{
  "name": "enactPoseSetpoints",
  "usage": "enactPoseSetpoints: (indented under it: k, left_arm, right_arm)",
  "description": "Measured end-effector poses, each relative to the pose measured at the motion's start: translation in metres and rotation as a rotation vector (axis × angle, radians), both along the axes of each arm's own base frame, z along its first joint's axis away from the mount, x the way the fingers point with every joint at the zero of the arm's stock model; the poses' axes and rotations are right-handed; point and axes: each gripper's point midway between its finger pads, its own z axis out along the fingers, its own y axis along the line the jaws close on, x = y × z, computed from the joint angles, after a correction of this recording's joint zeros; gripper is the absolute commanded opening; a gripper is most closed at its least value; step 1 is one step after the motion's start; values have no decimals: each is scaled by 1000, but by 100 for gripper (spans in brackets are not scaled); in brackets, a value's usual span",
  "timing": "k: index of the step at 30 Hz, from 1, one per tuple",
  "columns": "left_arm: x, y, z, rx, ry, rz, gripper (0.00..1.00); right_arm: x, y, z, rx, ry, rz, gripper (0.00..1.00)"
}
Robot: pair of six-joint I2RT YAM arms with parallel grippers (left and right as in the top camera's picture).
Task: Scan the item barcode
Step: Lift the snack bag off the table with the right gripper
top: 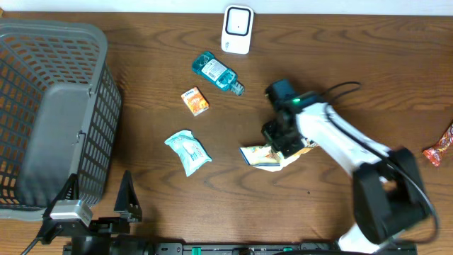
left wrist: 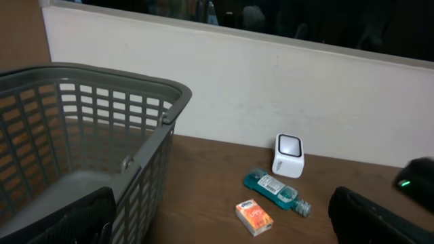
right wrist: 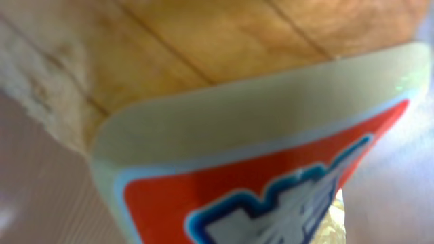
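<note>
Overhead: right claw (top: 280,147) clamped on packet (top: 259,157) (long axis left-right); scanner (top: 237,30) well apart, up-left; left claw (top: 99,200) gapes, idle.

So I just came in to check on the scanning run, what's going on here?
The right gripper is shut on a snack packet mid-table, well short of the white scanner at the far edge. The left gripper hangs open beside the grey basket. A mouthwash bottle, a small orange box and a tissue pack lie untouched.
</note>
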Motion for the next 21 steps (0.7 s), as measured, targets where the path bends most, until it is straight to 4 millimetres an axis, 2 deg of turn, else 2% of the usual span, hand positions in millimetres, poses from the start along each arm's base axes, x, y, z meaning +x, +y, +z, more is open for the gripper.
enactPoseSetpoints:
  k: [4, 6, 8, 10, 12, 15, 21]
  left_arm:
    - [0, 0, 0, 0, 0, 0, 98]
    - [0, 0, 0, 0, 0, 0, 98]
    - [0, 0, 0, 0, -1, 0, 98]
    - [0, 0, 0, 0, -1, 0, 98]
    - [0, 0, 0, 0, 0, 0, 98]
    - [0, 0, 0, 0, 0, 0, 98]
    - [0, 0, 0, 0, 0, 0, 98]
  right_arm:
    - [2, 12, 59, 232, -77, -6, 1]
    - [-17, 15, 82, 315, -37, -2, 1]
    - [-50, 19, 97, 383, 81, -4, 2]
    - [-72, 25, 107, 452, 180, 11, 1]
    - [-81, 36, 118, 547, 216, 46, 1]
    - [-85, 49, 133, 668, 228, 88, 2]
    - [-86, 54, 142, 725, 259, 60, 2]
